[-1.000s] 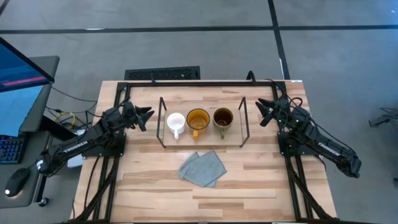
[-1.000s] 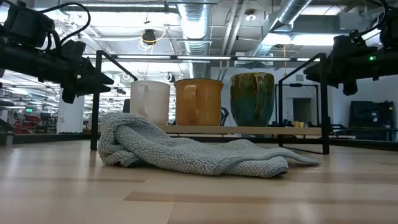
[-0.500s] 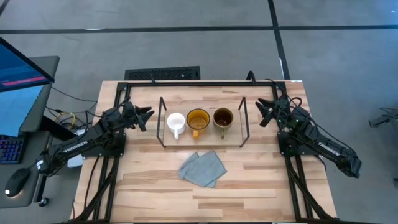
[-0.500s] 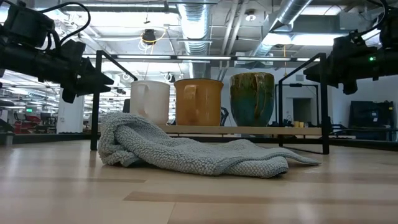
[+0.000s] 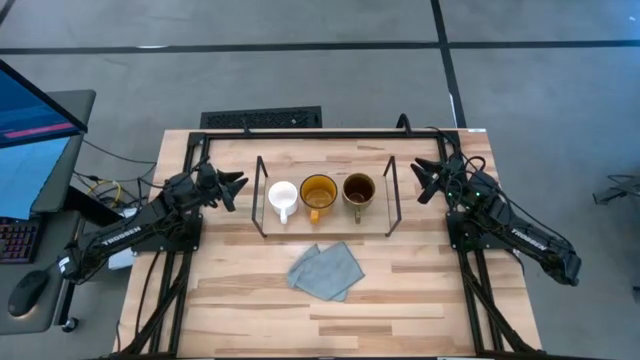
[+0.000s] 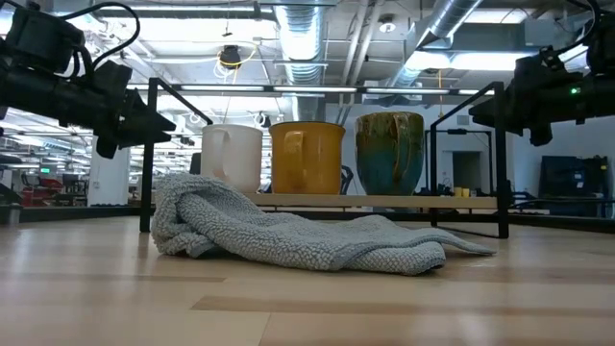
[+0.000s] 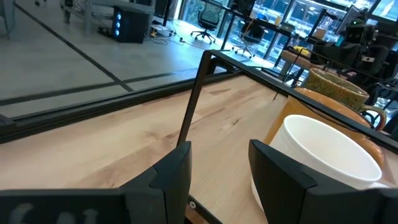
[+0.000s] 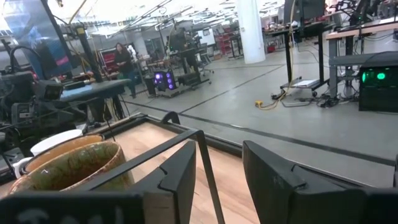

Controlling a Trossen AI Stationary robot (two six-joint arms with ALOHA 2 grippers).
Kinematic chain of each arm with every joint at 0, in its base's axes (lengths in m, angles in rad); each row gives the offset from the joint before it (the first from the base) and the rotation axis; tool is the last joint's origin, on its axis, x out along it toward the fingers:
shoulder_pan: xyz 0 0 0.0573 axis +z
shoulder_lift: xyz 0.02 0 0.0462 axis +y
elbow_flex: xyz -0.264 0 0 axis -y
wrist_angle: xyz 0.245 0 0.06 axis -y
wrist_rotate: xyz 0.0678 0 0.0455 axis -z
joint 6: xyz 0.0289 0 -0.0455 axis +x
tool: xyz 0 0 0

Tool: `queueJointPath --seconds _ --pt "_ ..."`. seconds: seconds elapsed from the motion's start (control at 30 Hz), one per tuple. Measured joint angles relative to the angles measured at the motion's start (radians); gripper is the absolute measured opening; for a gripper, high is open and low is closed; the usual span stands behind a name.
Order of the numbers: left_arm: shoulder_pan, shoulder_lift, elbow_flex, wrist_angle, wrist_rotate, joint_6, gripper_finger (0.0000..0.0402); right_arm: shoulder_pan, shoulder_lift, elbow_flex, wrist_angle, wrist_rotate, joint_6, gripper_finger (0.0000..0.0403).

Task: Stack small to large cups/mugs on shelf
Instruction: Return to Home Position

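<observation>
Left pincer (image 5: 238, 186) hangs just off the left end of the shelf (image 5: 325, 224), its fingers spread and holding nothing. On the shelf board, three mugs are in one row: white mug (image 5: 282, 195) at the left, yellow mug (image 5: 318, 190) in the middle, brown mug (image 5: 359, 188) at the right. Each is upright and close beside its neighbour. The low view shows the heights rising from white to brown. Right pincer (image 5: 420, 186) hangs just off the shelf's right end, likewise spread and empty. A grey cloth (image 5: 326, 270) lies on the bench (image 5: 250, 300) in front of the shelf, apart from the mugs. Judgement: stacking looks yet to start, and the arms appear still at rest.
</observation>
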Motion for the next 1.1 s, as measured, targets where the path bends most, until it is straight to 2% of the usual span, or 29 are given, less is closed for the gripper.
queueJointPath --seconds 0.5,0.83,1.1 --pt "0.0 -0.008 0.0 -0.001 0.0 0.006 0.0151 0.0 0.0 0.0 0.0 0.0 0.0 0.0154" --pt "-0.002 -0.156 0.0 -0.006 -0.022 0.183 0.0151 0.0 0.0 0.0 0.0 0.0 0.0 0.0154" --pt "-0.017 -0.181 0.0 -0.007 -0.023 0.266 0.0151 0.0 0.0 0.0 0.0 0.0 0.0 0.0154"
